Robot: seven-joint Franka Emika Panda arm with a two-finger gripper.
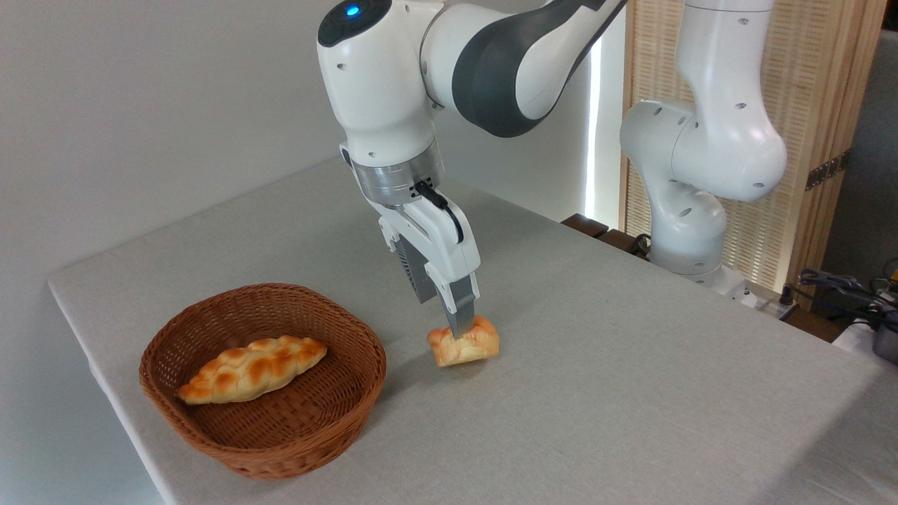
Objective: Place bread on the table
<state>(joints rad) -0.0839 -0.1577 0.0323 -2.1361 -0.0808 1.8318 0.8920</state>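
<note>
Your white two-finger gripper (pixel 461 330) is opening at the small orange-golden lobed bun (pixel 464 342), letting it go from above. The bun sits at or just above the pale grey-green cloth table (pixel 631 351); contact is hard to tell. It's just right of the brown wicker basket (pixel 263 379), which holds the long braided loaf (pixel 252 368). You've got open cloth right and front, with edges well away.
</note>
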